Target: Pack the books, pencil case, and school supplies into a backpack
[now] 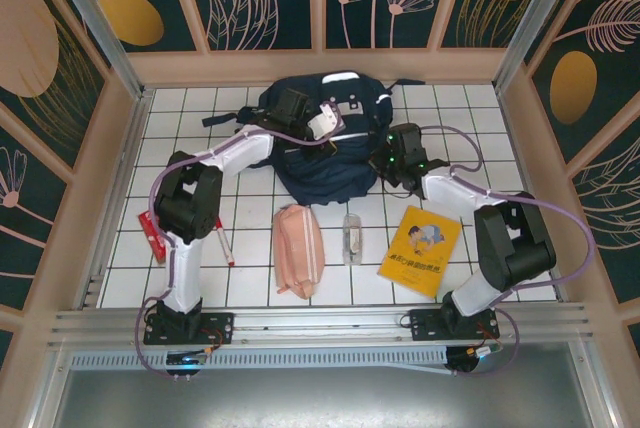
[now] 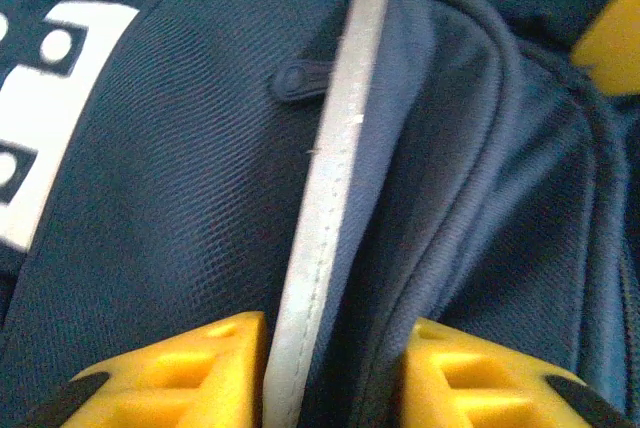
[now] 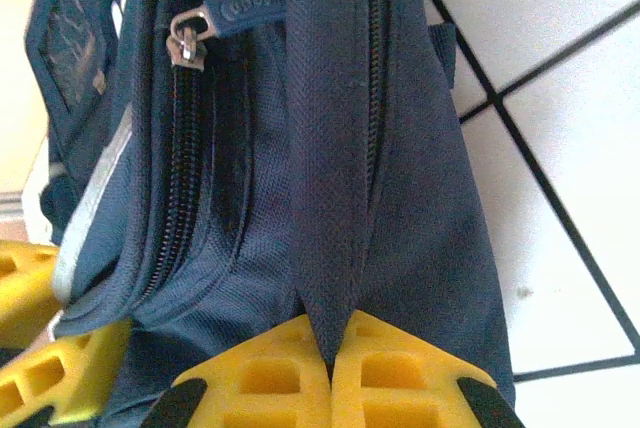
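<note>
Blue lettering was seen on the yellow cover of the book [image 1: 421, 248], below a cartoon figure, but it was too small to be read. Raised letters on the rubber zip pull [image 3: 243, 3] of the backpack [image 1: 318, 180] were likewise blurred, and the white patch [image 2: 95, 78] with navy squares could not be made out as words. The backpack, of navy cloth with grey-white reflective patches, was laid at the far middle of the white tiled table [image 1: 200, 118], its top close to the wooden far wall [image 1: 330, 66]. The left gripper [image 2: 335, 383] was held over the front panel with its yellow fingers [image 2: 200, 368] set partly apart, a grey reflective stripe [image 2: 330, 178] and a fold of cloth lying in the gap; nothing was seen to be pinched. The right gripper [image 3: 332, 358] was pressed shut at the backpack's right side, with a fold of navy cloth nipped between its tips, beside two zip lines. Along the near row, from left to right, were laid the red flat pack [image 1: 152, 234] near the left edge, the marker [image 1: 222, 242], the salmon-pink pencil case [image 1: 298, 250], the small clear case [image 1: 351, 236] and the book, each apart from the others and from the backpack. Bare tiles were seen to the far left and far right of the backpack.
</note>
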